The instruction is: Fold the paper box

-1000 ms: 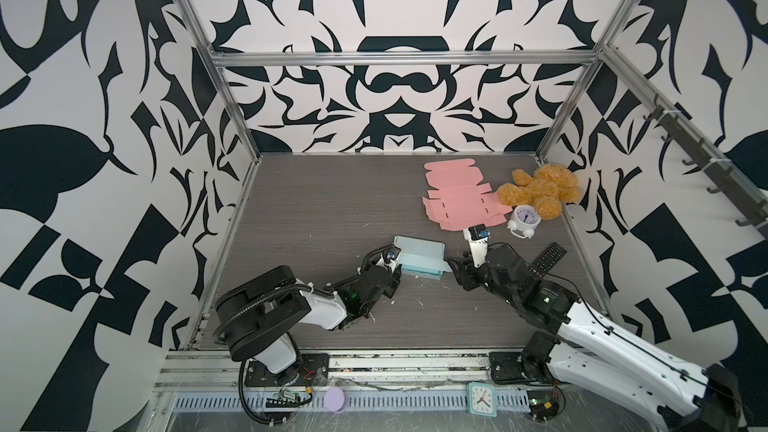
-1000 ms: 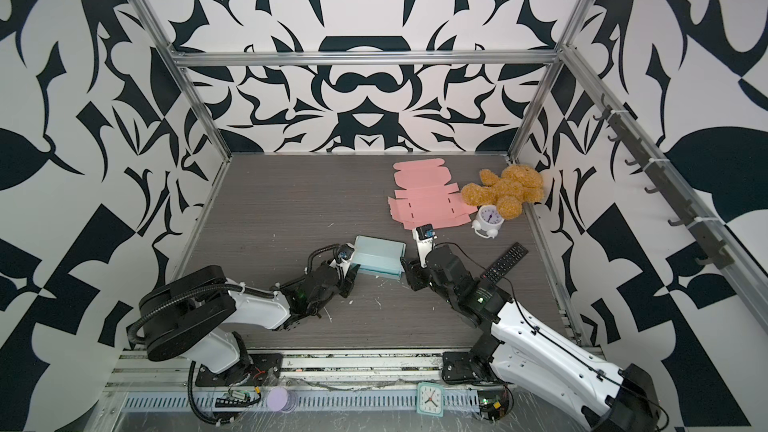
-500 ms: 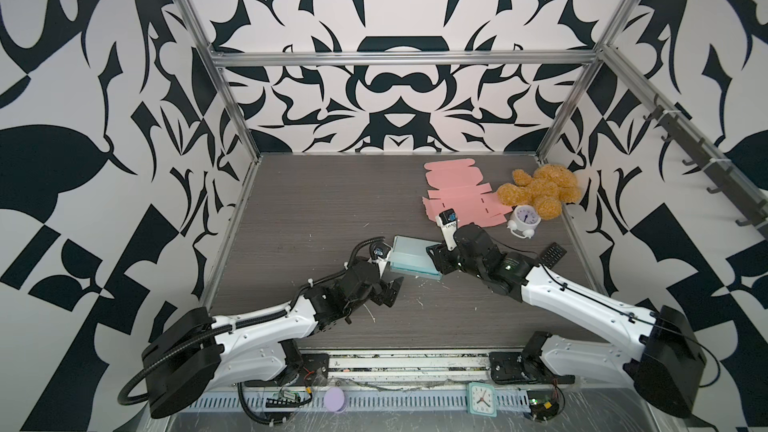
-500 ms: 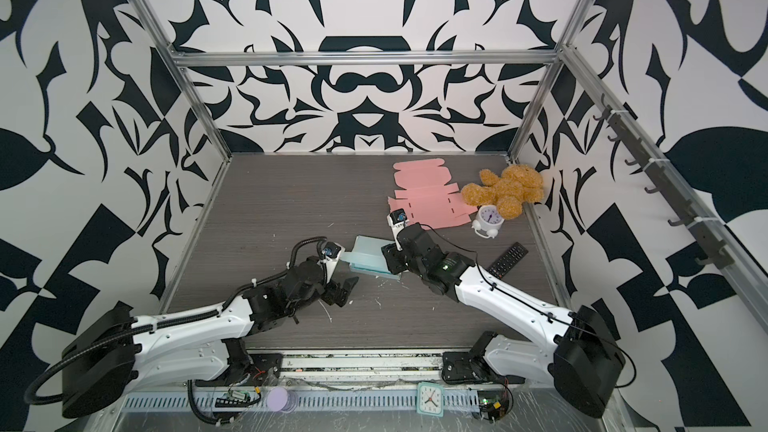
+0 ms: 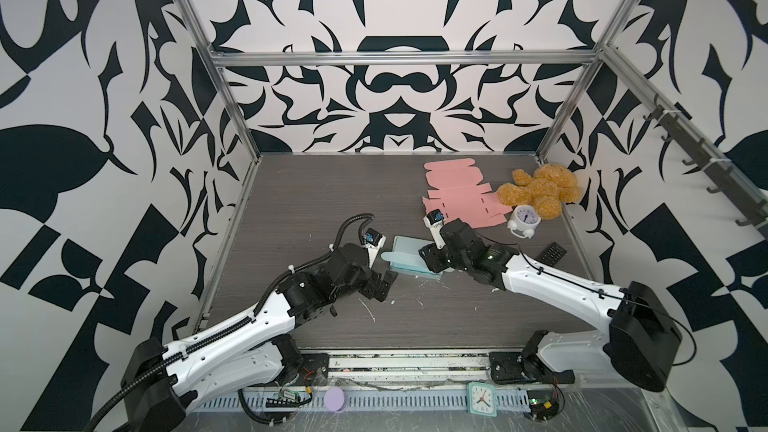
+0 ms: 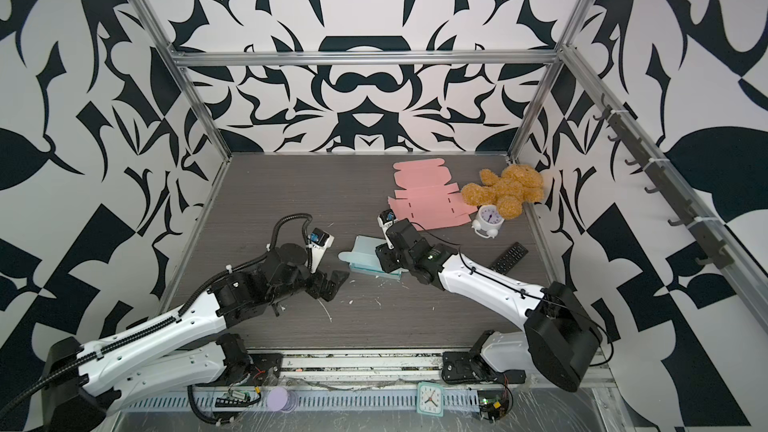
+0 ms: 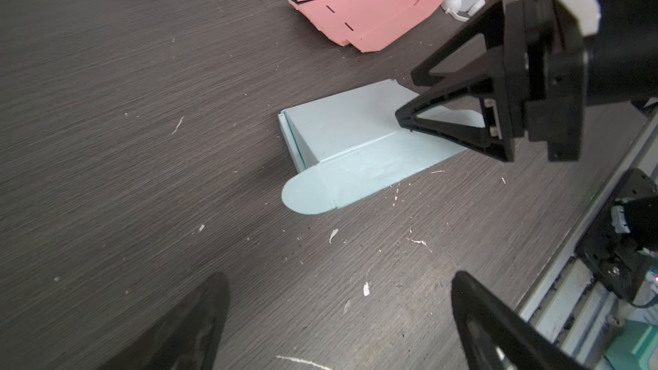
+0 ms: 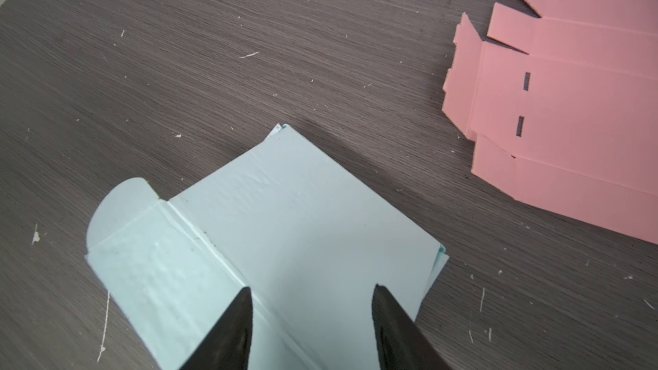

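L tool sits well above the tabletop, front-centre, jaws spread wide w/ nothing btwn them. In the L wrist view its fingers frame only bare wood grain & white scraps. It is just beside the box's near-L corner, not touching.

Next over is the light-blue paper box, seen in both top views, approx mid-tabletop toward the front, btwn the two tools. Its lid is folded down over the body. A long front flap w/ a rounded ear sticks out clear of the wood, on the side facing the L arm.

R tool is on the box's R end, jaws part-spread, pinching nothing. The L wrist view shows one fingertip touching the lid by the flap crease; the other tip is higher, over the far part of the lid, contact unclear. In the R wrist view both tips stand over the lid, R tool centred near the crease.

Further R & back, a pink box blank lies flat & unfolded, slots showing. A white alarm clock is just beside its R edge. A tan teddy bear lies behind the clock, by the R wall. A black remote lies near the R edge, beside the R forearm.

Front rail, L to R: purple disc, teal square clock.
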`<state>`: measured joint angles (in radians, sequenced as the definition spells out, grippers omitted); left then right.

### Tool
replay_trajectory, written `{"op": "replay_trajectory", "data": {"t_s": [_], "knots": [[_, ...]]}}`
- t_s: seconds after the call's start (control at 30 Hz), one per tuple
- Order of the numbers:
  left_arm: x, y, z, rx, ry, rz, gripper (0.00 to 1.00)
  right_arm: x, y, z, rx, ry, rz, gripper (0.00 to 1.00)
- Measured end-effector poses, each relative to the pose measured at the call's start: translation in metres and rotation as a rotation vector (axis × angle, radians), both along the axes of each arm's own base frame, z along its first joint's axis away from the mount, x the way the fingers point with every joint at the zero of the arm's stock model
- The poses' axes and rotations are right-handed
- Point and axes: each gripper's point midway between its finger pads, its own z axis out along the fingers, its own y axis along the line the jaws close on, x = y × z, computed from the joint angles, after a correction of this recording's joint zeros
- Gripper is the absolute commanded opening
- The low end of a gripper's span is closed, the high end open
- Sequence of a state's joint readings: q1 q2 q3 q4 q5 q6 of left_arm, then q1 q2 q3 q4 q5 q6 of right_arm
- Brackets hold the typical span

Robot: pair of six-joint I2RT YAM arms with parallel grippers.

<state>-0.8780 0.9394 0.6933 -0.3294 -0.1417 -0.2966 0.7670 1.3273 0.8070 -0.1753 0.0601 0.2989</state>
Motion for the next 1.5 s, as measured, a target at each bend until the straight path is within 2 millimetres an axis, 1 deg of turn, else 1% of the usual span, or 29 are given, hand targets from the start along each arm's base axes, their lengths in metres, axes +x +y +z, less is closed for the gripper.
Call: {"op": "replay_trajectory", "data": {"t_s": [0.1, 0.2, 0.33, 0.47, 0.53, 0.67, 0.87, 1.17, 1.5], "knots": [[0.018, 0.005, 0.006, -0.032, 0.039, 0.036, 0.99, 0.000, 0.000, -0.002, -0.005, 0.004, 0.001, 0.56], [0.038, 0.005, 0.004, -0.048, 0.100, 0.058, 0.95, 0.000, 0.000, -0.005, -0.009, 0.011, 0.003, 0.56], [0.058, -0.003, -0.010, -0.050, 0.183, 0.066, 0.89, 0.001, -0.001, -0.008, -0.014, 0.018, 0.000, 0.56], [0.068, -0.019, -0.027, -0.045, 0.246, 0.043, 0.86, 0.002, -0.002, -0.008, -0.014, 0.018, -0.003, 0.56], [0.072, -0.024, -0.036, -0.044, 0.269, 0.040, 0.80, 0.003, -0.002, -0.008, -0.013, 0.020, -0.006, 0.56], [0.076, -0.032, -0.054, -0.038, 0.316, 0.027, 0.75, 0.003, -0.004, -0.010, -0.010, 0.021, -0.013, 0.56], [0.084, -0.042, -0.068, -0.045, 0.354, 0.024, 0.68, -0.001, -0.008, -0.021, -0.014, 0.042, -0.018, 0.56], [0.089, -0.049, -0.079, -0.049, 0.379, 0.016, 0.63, -0.005, -0.015, -0.033, -0.024, 0.066, -0.029, 0.55], [0.089, -0.054, -0.091, -0.060, 0.413, 0.012, 0.57, -0.006, -0.017, -0.036, -0.025, 0.069, -0.031, 0.55]]}}
